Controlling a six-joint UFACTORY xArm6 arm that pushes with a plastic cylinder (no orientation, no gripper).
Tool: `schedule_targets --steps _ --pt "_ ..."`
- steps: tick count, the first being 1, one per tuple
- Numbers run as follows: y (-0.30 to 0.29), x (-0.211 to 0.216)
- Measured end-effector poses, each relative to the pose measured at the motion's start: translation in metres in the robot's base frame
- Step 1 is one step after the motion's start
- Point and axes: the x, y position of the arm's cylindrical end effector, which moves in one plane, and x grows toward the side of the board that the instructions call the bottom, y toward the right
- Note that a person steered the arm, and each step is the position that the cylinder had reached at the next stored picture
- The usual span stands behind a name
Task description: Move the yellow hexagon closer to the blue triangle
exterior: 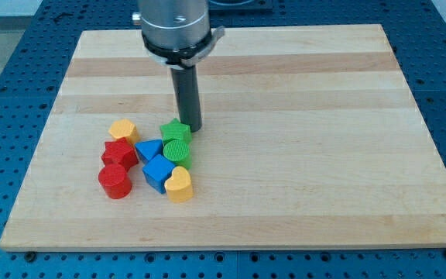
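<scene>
The yellow hexagon [122,130] lies on the wooden board at the cluster's upper left. The blue triangle [149,149] sits just to its lower right, a small gap between them. My tip [191,128] rests at the right edge of the green star [176,131], well to the right of the yellow hexagon, with the star between them.
Other blocks crowd the cluster: a red star [119,152], a red cylinder [114,181], a green cylinder [177,152], a blue cube [158,171] and a yellow heart [180,184]. The board [300,155] ends close to the view's left at its edge [29,167].
</scene>
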Motion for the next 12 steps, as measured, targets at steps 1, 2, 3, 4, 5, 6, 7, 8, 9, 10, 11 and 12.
schedule_targets --steps 1,2,3,4,5,6,7,8,9,10,11,12 --pt "-0.005 0.0" --pt "-0.006 0.0" --pt "-0.006 0.0" --pt "-0.021 -0.013" --pt "-0.042 -0.01" --pt "-0.062 -0.01" --pt "-0.088 -0.014" --pt "-0.106 -0.022" --pt "-0.13 -0.022" --pt "-0.156 -0.022" --pt "-0.157 -0.019" --pt "-0.145 -0.009"
